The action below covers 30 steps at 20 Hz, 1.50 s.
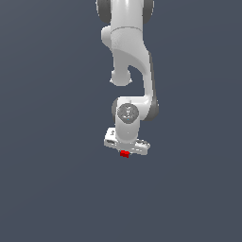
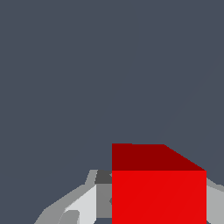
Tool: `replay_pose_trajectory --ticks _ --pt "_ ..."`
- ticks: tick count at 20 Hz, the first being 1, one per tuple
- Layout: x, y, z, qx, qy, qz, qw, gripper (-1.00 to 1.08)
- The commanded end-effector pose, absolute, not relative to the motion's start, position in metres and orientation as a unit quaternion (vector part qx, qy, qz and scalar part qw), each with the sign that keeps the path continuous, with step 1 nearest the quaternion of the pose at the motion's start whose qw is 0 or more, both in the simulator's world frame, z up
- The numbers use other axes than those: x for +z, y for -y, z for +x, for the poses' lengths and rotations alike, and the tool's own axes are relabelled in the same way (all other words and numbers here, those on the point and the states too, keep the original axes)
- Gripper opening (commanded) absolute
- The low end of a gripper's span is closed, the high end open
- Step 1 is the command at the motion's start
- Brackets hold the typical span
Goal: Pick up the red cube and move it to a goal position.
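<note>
Claw (image 1: 125, 152) closed on red cube (image 1: 125, 153), cube sitting directly under the white arm (image 1: 132, 71); carry slowly toward goal, grip kept firm, wrist level, no jerks.

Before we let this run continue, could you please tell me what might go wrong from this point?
1. The red cube is tiny beside the white gripper, so a slight slip during a move could drop it.
2. In the wrist view the red cube sits off-centre between the fingers; the hold may be uneven, though contact itself is hard to confirm.
3. No goal marker shows in either view, so arrival cannot be checked from these pictures.
</note>
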<state>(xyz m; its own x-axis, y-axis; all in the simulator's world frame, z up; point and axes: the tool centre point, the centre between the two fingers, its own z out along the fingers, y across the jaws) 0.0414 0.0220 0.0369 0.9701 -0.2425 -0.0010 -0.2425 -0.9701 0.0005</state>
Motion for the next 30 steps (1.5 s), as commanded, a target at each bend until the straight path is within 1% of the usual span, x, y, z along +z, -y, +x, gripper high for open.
replay_pose_trajectory --ticks 1,19,25,30 --pt "0.043 -0.019 0.03 0.0 0.122 0.993 0.0 -1.0" --pt "0.095 0.004 -0.073 0.0 0.123 0.992 0.0 -1.0" --pt "0.106 0.008 -0.093 0.0 0.123 0.992 0.0 -1.0" --pt "0.11 0.01 -0.099 0.0 0.123 0.992 0.0 -1.0"
